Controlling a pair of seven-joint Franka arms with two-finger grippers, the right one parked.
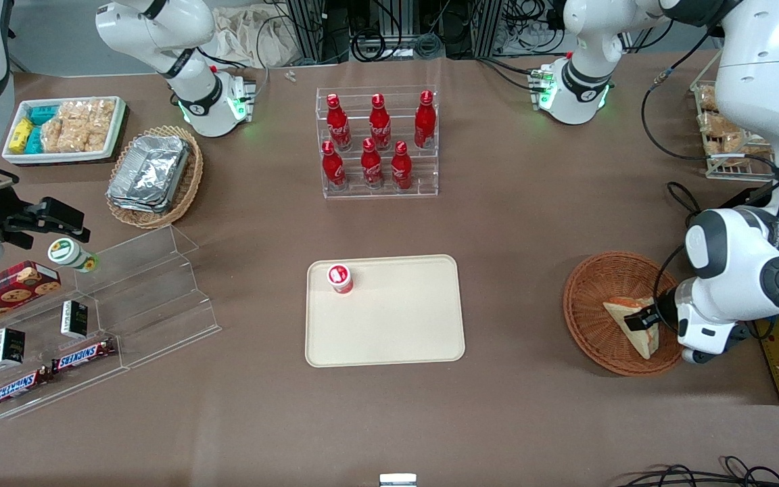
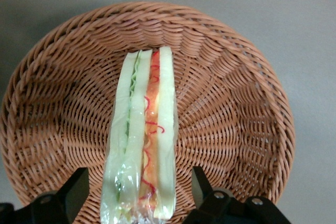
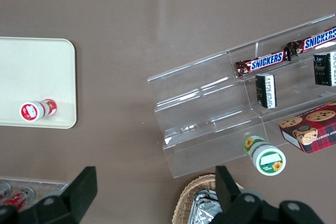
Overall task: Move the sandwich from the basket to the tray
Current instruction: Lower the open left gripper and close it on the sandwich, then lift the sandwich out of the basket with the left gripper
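Front view, item one: we list the sandwich [image 1: 633, 323], a wrapped white-bread wedge, lying in the round reddish-brown wicker basket [image 1: 589, 284] toward the working arm's end of the surface [image 1: 531, 223]. Item two: the claw [image 1: 645, 318], low over the basket at the sandwich, at about three o'clock from the tray. In the left wrist view its two fingers [image 2: 68, 195] stand apart, one on each side of the sandwich [image 2: 142, 140], spread and not yet pressing the bread; we judge this straddle is set so the fingers close on the flat bread faces, with the cut edge of orange-red and green filling facing up. Item three: the beige tray [image 1: 396, 318], mid-surface, well apart from the basket, carrying only a small red-capped bottle [image 1: 339, 278] near its eleven o'clock corner, which leaves bare floor for the sandwich.
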